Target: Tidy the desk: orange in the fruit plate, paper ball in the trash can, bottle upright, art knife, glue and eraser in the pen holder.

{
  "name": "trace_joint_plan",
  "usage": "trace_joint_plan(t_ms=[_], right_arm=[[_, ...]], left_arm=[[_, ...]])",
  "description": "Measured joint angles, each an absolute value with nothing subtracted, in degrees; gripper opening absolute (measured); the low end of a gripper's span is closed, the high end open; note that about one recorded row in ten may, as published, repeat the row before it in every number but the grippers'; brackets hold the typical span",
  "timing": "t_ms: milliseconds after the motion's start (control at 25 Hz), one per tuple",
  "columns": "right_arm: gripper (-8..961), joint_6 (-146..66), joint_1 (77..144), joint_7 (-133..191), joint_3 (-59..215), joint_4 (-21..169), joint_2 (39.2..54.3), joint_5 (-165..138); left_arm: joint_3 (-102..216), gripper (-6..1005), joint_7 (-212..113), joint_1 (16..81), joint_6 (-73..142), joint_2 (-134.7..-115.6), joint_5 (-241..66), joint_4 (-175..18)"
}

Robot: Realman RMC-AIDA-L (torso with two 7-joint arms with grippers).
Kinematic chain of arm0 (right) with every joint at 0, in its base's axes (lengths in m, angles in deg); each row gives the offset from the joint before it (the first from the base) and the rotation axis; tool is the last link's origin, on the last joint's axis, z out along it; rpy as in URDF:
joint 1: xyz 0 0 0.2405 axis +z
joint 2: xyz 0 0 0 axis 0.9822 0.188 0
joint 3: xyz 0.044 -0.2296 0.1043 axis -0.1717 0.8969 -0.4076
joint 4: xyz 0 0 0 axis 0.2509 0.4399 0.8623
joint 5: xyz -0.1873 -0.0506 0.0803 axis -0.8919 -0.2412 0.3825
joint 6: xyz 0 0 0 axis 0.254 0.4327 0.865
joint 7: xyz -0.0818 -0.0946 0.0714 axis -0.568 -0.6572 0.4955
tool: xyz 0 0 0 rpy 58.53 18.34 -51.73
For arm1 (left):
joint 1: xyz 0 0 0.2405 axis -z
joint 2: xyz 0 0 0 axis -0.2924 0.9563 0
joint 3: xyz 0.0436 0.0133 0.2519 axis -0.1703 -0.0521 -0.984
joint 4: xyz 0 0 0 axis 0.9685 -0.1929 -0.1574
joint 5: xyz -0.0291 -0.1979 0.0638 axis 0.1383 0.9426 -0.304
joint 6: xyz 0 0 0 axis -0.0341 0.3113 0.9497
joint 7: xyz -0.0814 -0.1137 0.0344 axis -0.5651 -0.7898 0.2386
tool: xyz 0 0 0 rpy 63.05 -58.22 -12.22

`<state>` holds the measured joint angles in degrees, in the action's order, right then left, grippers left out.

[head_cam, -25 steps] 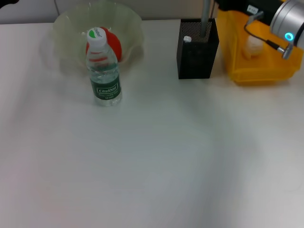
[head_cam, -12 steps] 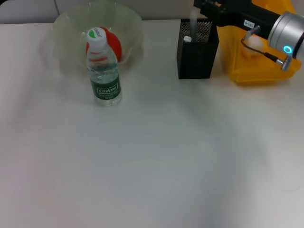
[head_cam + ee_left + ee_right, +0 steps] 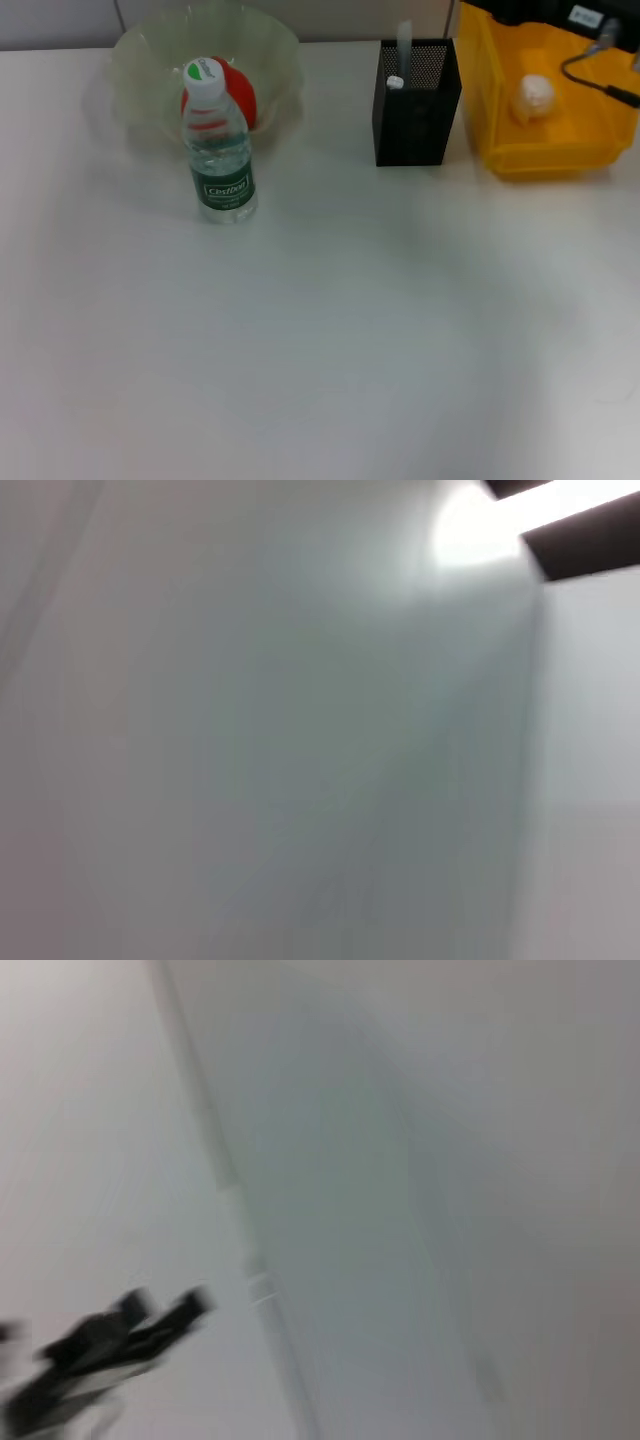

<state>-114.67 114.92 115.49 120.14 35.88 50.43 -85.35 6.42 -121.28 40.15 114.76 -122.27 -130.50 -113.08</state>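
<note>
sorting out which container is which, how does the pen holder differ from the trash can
The pen holder is a black mesh cup, taller than wide; the trash can is a bright yellow solid bin, wider and larger. The pen holder has slim white items sticking up; the trash can holds the paper ball. Both are open-topped, side by side.

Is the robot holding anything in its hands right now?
No. Neither hand holds anything. The bottle stands alone, the orange sits in the fruit plate, and the paper ball lies in the trash can.
</note>
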Motion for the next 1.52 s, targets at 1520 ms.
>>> trace_joint_plan(t_ms=[1520], right_arm=[[714, -130.5, 118.4, 125.3, 120.3, 30.9, 49.88, -106.4]], left_arm=[[6.1, 728, -140.4, 49.8, 121.2, -123.01, -170.9, -113.2]])
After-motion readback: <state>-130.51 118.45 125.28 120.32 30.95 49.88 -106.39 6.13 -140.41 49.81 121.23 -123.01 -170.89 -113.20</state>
